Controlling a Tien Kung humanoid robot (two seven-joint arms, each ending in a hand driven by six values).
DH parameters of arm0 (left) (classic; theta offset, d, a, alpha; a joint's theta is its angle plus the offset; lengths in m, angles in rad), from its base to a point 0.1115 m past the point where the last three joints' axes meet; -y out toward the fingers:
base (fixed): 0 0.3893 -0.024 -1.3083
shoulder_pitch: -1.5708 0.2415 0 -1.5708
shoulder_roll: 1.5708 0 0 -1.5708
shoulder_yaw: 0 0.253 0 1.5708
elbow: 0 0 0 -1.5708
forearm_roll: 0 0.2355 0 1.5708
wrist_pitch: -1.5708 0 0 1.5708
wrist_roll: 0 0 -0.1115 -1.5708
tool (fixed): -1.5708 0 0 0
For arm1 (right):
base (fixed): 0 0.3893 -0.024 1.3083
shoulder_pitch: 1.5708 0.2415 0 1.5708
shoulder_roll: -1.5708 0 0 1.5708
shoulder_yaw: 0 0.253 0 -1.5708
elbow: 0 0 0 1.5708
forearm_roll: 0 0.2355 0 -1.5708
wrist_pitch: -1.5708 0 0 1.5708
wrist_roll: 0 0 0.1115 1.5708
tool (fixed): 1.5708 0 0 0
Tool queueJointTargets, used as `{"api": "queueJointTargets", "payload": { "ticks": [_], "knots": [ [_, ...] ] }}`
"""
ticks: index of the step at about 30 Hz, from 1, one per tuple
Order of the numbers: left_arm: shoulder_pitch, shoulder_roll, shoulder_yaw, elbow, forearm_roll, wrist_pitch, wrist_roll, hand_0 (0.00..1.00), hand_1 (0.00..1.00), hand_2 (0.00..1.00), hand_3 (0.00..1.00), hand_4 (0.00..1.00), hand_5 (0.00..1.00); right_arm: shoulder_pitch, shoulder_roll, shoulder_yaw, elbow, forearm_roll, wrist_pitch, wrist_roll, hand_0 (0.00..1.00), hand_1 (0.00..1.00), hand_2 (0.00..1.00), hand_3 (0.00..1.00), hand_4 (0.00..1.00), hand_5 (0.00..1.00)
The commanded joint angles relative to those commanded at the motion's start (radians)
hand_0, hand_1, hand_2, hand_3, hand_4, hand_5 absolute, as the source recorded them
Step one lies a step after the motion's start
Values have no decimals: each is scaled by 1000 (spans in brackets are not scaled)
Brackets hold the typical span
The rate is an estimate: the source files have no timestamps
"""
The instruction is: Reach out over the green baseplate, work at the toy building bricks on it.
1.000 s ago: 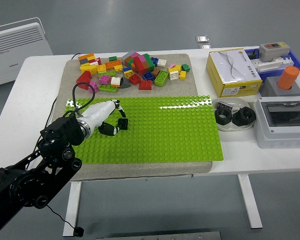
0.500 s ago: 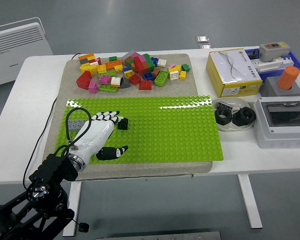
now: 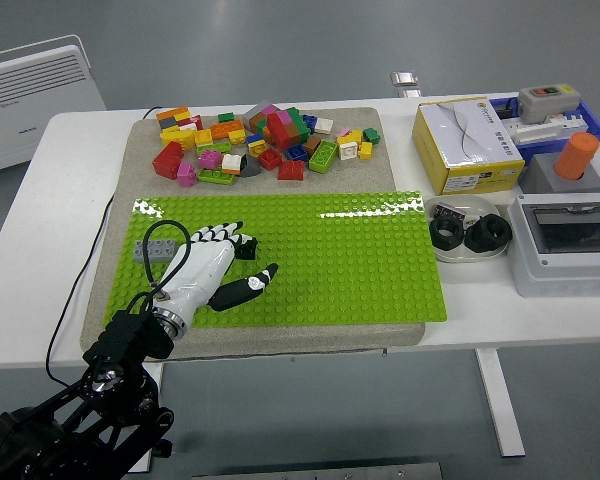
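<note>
The green baseplate (image 3: 360,260) lies on a grey mat in the middle of the table. My left hand (image 3: 244,260), white with black fingertips, rests over the plate's left part, open with the fingers spread. Its fingertips (image 3: 220,236) point away from me and the thumb sticks out to the right. A small black brick (image 3: 247,249) stands on the plate right beside the fingertips, not grasped. A grey brick (image 3: 150,250) sits at the plate's left edge, partly behind the hand's cable. A pile of loose coloured bricks (image 3: 260,140) lies on the mat behind the plate.
To the right stand a yellow and white box (image 3: 467,143), a tray (image 3: 450,252) with two black nuts, a grey switch box (image 3: 570,245), an orange cylinder (image 3: 578,155) and a blue bin (image 3: 590,122). A white heater (image 3: 35,95) stands at far left.
My left hand pulled back toward the near edge, then settled with the thumb swung out to the right. The black brick stayed in place on the plate.
</note>
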Motion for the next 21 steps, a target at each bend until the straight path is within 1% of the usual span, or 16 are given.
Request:
{"api": "queueJointTargets", "payload": {
  "ticks": [3,4,9,10,21],
  "knots": [
    [-14,-9,-11,32,0,-3,0,998,998,998,730,701,938,1,0,0,0,-1,0,0,701,675,813,849,853,998],
    [-18,-12,-13,41,0,-3,0,998,998,998,718,691,920,1,-1,0,0,-1,0,0,701,674,812,850,853,998],
    [-33,-22,-22,71,0,-3,-1,998,998,998,718,691,920,2,0,1,0,-4,0,0,701,674,812,850,853,998],
    [-36,-24,-23,78,0,-3,-1,998,998,998,711,690,900,2,0,2,0,-5,0,0,701,673,811,850,854,998],
    [-51,-47,-26,138,0,4,-5,998,998,998,709,689,892,1,1,2,0,-10,-1,0,701,672,811,849,854,998]
  ]
}}
